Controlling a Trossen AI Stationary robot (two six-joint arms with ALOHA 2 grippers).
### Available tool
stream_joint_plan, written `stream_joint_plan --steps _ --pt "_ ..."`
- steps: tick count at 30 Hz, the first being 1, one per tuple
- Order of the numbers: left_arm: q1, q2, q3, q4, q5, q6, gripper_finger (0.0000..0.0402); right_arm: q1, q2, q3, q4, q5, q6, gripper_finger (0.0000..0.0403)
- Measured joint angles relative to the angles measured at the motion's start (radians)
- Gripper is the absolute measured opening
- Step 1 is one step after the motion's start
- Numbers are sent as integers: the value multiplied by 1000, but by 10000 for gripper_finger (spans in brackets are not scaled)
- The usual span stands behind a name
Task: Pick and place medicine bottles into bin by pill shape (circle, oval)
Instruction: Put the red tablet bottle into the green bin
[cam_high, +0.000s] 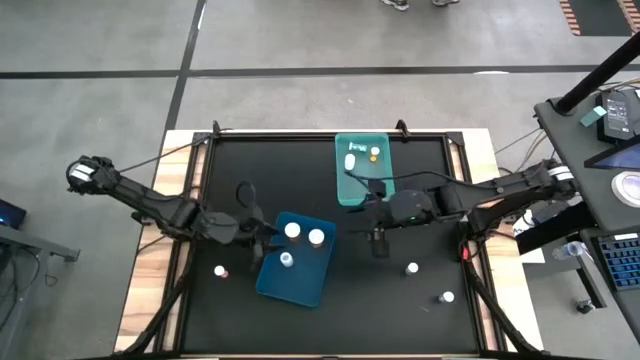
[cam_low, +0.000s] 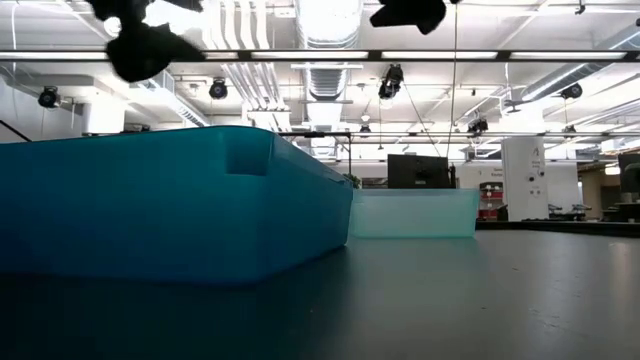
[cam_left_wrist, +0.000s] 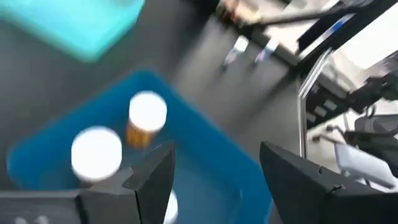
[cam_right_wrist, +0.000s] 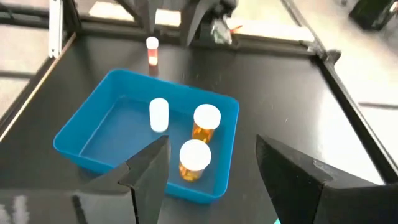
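A blue tray (cam_high: 300, 272) lies at the table's middle and holds three bottles: two amber ones with white caps (cam_high: 292, 231) (cam_high: 316, 237) and a white one (cam_high: 286, 260). A teal tray (cam_high: 364, 185) farther back holds two bottles (cam_high: 350, 160) (cam_high: 374, 153). Three bottles stand loose on the table (cam_high: 220, 271) (cam_high: 411, 268) (cam_high: 447, 297). My left gripper (cam_high: 262, 238) is open and empty above the blue tray's left edge; it also shows in its wrist view (cam_left_wrist: 214, 174). My right gripper (cam_high: 378, 240) is open and empty just right of the blue tray; it also shows in its wrist view (cam_right_wrist: 214, 168).
The black tabletop (cam_high: 330, 320) is ringed by a frame with wooden edges (cam_high: 160, 290). In the low view the blue tray's wall (cam_low: 180, 210) fills the left, and the teal tray (cam_low: 415, 215) stands behind it. A desk with equipment (cam_high: 610, 180) stands off the table's right.
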Motion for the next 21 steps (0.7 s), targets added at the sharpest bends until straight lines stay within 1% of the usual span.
stream_joint_plan --steps 3,7,11,14,16,19,21 --pt "-24 41 51 -185 51 -167 219 0 -57 -92 113 0 -23 226" --pt "-63 121 124 -443 187 -396 219 0 -116 -186 241 0 -50 226" --pt "-118 215 196 -663 318 -571 219 0 -154 -255 322 0 -64 226" --pt "-162 279 245 -793 387 -649 219 0 -167 -286 342 -1 -65 226" --pt "-196 313 251 -869 418 -692 219 0 -168 -296 351 -1 -69 226" --pt "-233 343 237 -899 469 -737 219 0 -155 -297 351 -1 -73 226" --pt "-243 356 222 -906 475 -743 219 0 -145 -297 351 -1 -73 226"
